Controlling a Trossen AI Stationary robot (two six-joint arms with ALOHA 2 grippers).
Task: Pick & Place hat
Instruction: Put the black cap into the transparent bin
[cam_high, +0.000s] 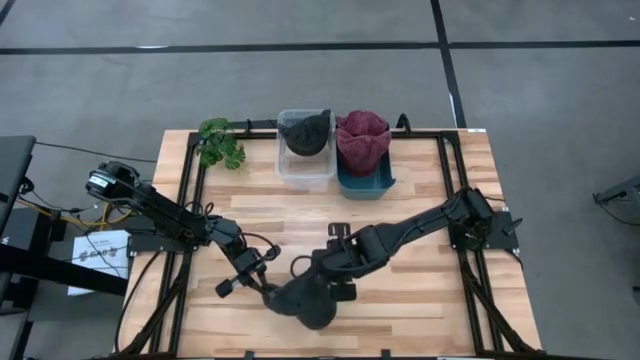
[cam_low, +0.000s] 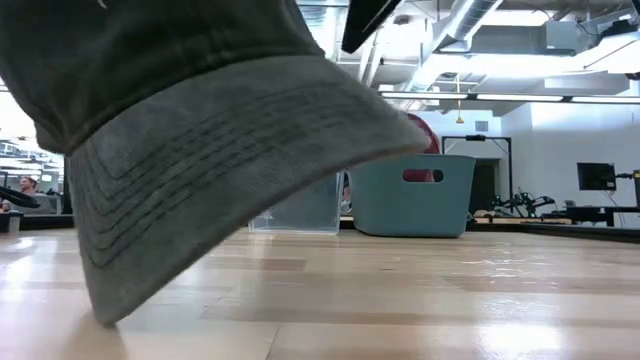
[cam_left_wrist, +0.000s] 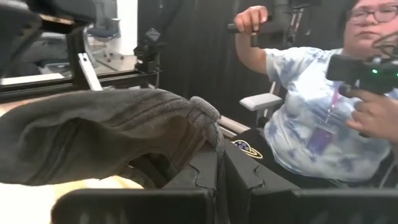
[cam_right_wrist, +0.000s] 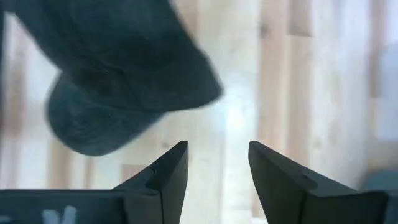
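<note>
Above the front part of the wooden surface (cam_high: 420, 310) hung the dark grey hat (cam_high: 305, 300), its brim filling most of the low view and tipped so that one corner pointed down, clear of the wood. The left pincer (cam_high: 268, 292) was closed on the edge of the hat, fabric bunched between its fingers (cam_left_wrist: 205, 180) as the left wrist view showed. The right pincer (cam_right_wrist: 217, 165) hung just above the hat's other side with its jaws spread to a middling gap, nothing between them, bare wood showing through the gap.

To either side of the hat the front strip of the surface lay open, with more bare planks on the right than on the left, where the left arm's cables crossed. Black rails ran along both side edges.

Between the arms and the back row the middle of the surface was free. At the back stood a clear bin (cam_high: 305, 170) holding a dark hat (cam_high: 306, 133), and touching its right side a teal bin (cam_high: 365, 180) holding a maroon hat (cam_high: 361, 140). A green plant sprig (cam_high: 220, 143) lay near the back left corner.

Beyond the surface a person (cam_left_wrist: 311, 124) in a tie-dye shirt held two controller handles. I could read no writing anywhere; a sheet of paper (cam_high: 100, 252) off the left edge was too small to make out.
</note>
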